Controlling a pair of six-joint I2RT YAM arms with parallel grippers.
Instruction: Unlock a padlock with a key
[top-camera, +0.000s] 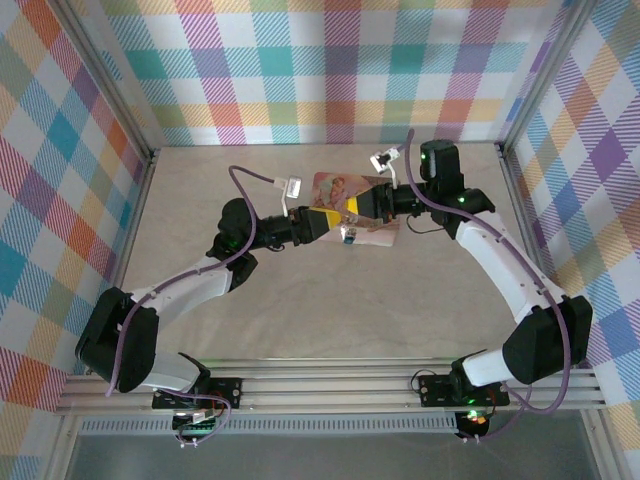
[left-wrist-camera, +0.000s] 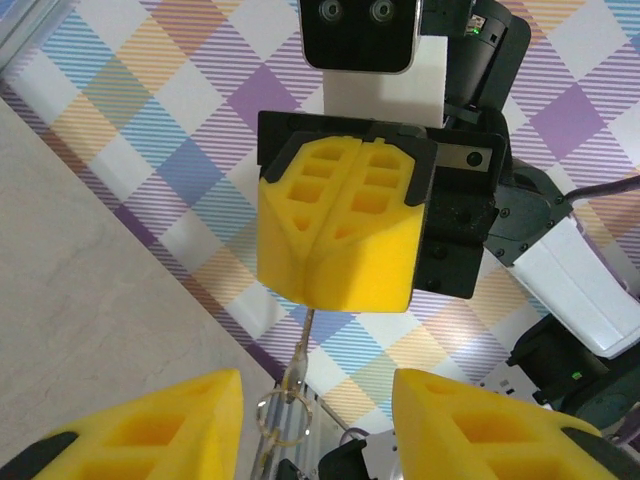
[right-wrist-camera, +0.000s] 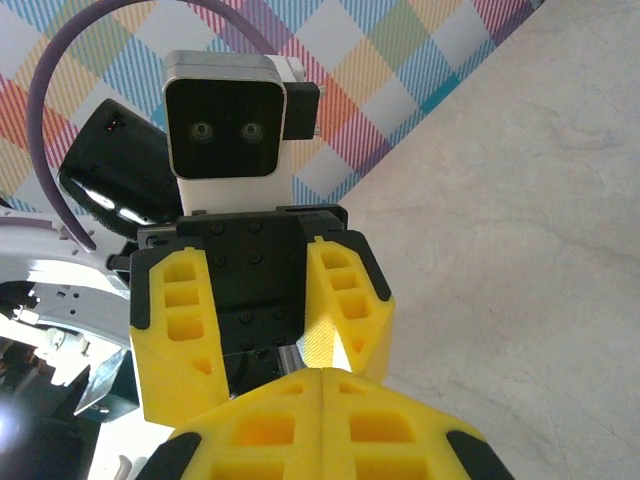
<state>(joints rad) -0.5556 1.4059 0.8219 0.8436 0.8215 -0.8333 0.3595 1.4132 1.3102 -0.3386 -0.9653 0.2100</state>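
Two arms reach in from the near edge of the table (top-camera: 300, 310) and meet nose to nose around its middle. On the left side, the left gripper (top-camera: 333, 219) has its yellow fingers (right-wrist-camera: 345, 310) standing apart with a dark gap between them. A glint of metal sits against the inner face of one finger, but the tips are hidden behind the other arm's pads, so I cannot tell whether they pinch anything. Facing it, the right gripper (top-camera: 351, 209) has its two yellow fingers (left-wrist-camera: 335, 240) pressed flat together along a single seam. They are clamped on the key (left-wrist-camera: 305, 345), a thin metal stem coming out from under them and ending in a wire ring (left-wrist-camera: 283, 410) that hangs just between the left gripper's fingertips. Right at the meeting point, on its near side, is a tiny pale-bluish piece that reads as the padlock (top-camera: 347, 234). It lies touching or just beside the fingertips and is too small to make out its shackle. Under and just beyond both grippers lies the pink picture-printed box (top-camera: 335, 187), flat on the table. Farther back, the checked wall (top-camera: 320, 70) closes off the scene.
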